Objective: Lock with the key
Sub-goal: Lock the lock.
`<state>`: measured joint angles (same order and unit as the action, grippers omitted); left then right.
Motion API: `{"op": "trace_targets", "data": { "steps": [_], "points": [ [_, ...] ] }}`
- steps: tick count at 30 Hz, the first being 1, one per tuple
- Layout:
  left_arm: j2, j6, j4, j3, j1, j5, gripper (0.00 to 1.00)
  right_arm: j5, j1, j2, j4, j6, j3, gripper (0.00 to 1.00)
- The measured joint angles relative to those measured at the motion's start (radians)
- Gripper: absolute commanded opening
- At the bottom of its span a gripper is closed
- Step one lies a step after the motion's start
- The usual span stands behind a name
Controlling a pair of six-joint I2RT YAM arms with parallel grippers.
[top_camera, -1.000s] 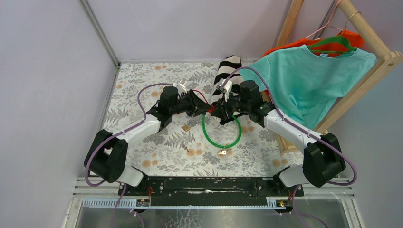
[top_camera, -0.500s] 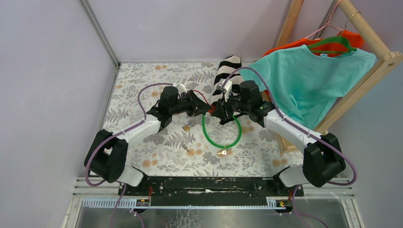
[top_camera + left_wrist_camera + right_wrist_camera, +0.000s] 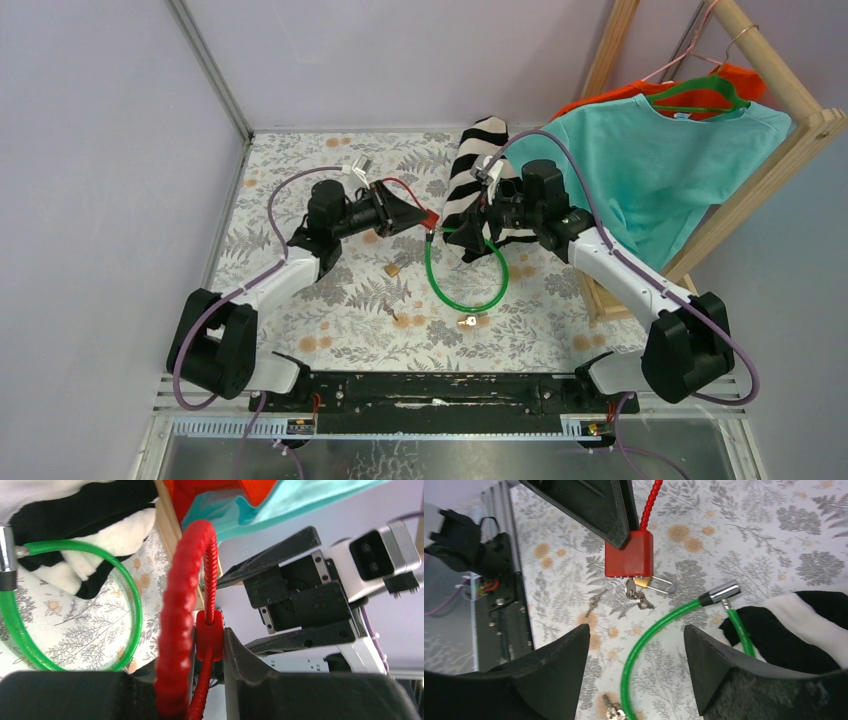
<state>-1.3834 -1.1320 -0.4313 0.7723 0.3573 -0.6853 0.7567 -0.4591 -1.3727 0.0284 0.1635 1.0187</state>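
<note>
- While the left gripper (image 3: 415,214) is clamping the red cable padlock (image 3: 629,555) above the floral table (image 3: 300,300), the lock's long axis is pointing across toward the right arm.
- Right gripper (image 3: 634,635) is standing wide apart near the lock, gripping nothing.
- Key (image 3: 636,593) is sticking out of the lock's end face, along that axis.

L arm (image 3: 285,272) reaches fwd & inward from its base, wrist roughly level. L gripper (image 3: 424,218) points right, jaws pinched on red lock (image 3: 629,555). R arm (image 3: 620,272) reaches fwd & inward, wrist tipped down. R gripper (image 3: 476,238) faces L one, jaws spread wide, holding nothing. Tips near, not touching.
</note>
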Motion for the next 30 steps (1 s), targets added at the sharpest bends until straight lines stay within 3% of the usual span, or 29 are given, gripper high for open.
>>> {"op": "trace_targets", "data": {
  "steps": [14,20,30],
  "points": [
    [0.044,-0.010,-0.343,-0.088,0.003,-0.223,0.00,0.244,0.001,0.016,0.002,-0.209,0.044,0.68],
    [0.046,-0.016,-0.447,-0.098,0.028,-0.273,0.00,0.365,0.002,0.016,-0.167,-0.375,0.009,0.54],
    [0.046,-0.029,-0.543,-0.098,0.037,-0.303,0.00,0.471,0.002,0.011,-0.325,-0.513,-0.068,0.47]
  ]
}}
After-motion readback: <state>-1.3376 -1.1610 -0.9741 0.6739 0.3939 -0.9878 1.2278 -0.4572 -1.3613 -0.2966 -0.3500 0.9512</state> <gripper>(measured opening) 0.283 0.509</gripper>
